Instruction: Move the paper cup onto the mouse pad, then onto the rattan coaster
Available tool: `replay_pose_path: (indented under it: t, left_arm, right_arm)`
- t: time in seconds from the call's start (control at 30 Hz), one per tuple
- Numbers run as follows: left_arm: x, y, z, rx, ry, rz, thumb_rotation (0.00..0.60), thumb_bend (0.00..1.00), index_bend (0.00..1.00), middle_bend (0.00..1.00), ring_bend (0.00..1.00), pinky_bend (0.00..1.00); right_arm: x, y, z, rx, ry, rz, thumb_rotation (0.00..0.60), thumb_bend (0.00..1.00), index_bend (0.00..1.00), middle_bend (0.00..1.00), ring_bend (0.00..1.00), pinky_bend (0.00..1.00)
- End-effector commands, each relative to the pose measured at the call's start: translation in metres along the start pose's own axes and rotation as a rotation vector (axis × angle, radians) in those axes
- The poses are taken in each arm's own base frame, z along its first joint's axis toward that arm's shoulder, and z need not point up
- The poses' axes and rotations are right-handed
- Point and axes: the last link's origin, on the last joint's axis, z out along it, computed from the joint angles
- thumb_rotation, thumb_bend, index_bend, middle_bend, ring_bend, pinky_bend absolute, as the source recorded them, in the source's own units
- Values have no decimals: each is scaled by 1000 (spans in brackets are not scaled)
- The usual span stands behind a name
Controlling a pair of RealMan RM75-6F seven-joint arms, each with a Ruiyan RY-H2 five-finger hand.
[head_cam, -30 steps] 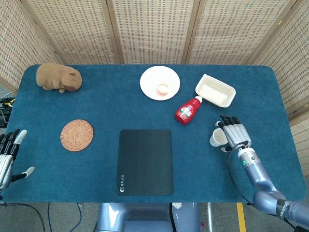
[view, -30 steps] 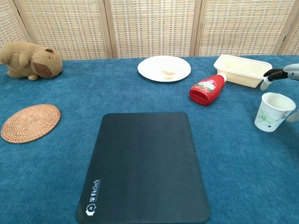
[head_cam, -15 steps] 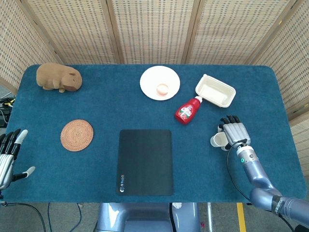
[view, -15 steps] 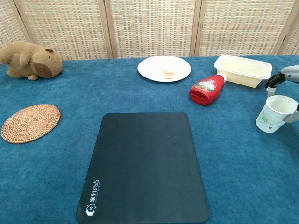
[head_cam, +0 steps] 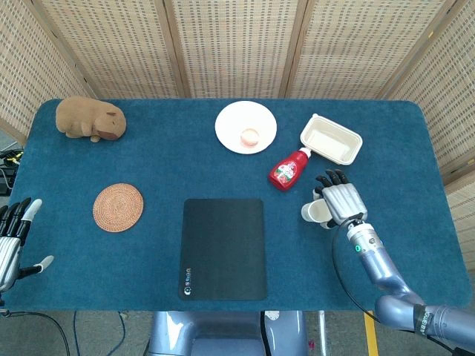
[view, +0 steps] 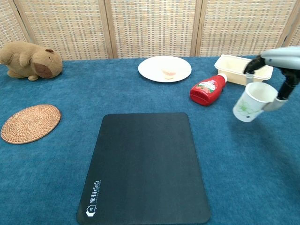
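Note:
My right hand (head_cam: 341,201) (view: 277,70) grips the white paper cup (view: 251,101) (head_cam: 312,212) with a green leaf print and holds it tilted above the cloth, just right of the black mouse pad (head_cam: 223,247) (view: 146,165). The round rattan coaster (head_cam: 118,207) (view: 30,123) lies left of the pad. At the table's left edge my left hand (head_cam: 15,237) rests with its fingers spread and nothing in it; the chest view does not show it.
A red ketchup bottle (head_cam: 289,168) (view: 207,89) lies close behind the cup. A cream tray (head_cam: 331,139) (view: 241,69), a white plate (head_cam: 246,127) (view: 164,68) with a small food item and a brown plush capybara (head_cam: 90,119) (view: 29,60) stand along the back.
My right hand has lifted the cup off the cloth and carried it left toward the mouse pad, tilting it. The left hand has not moved.

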Motion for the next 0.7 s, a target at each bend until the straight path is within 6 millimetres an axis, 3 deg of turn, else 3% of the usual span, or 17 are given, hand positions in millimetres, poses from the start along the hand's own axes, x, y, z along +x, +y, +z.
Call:
replay_pose_path:
  t: [0.03, 0.37, 0.7]
  left_arm:
    - [0, -1, 0, 1, 0, -2, 600, 138, 0, 0, 0, 0]
    - [1, 0, -1, -8, -4, -7, 600, 137, 0, 0, 0, 0]
    - [2, -2, -2, -17, -7, -25, 600, 138, 0, 0, 0, 0]
  right_arm:
    - [14, -29, 3, 57, 29, -12, 600, 47, 421, 147, 0, 0]
    - [17, -106, 14, 184, 5, -28, 600, 48, 420, 150, 0, 0]
    - [8, -169, 32, 256, -12, -28, 600, 48, 418, 154, 0, 0]
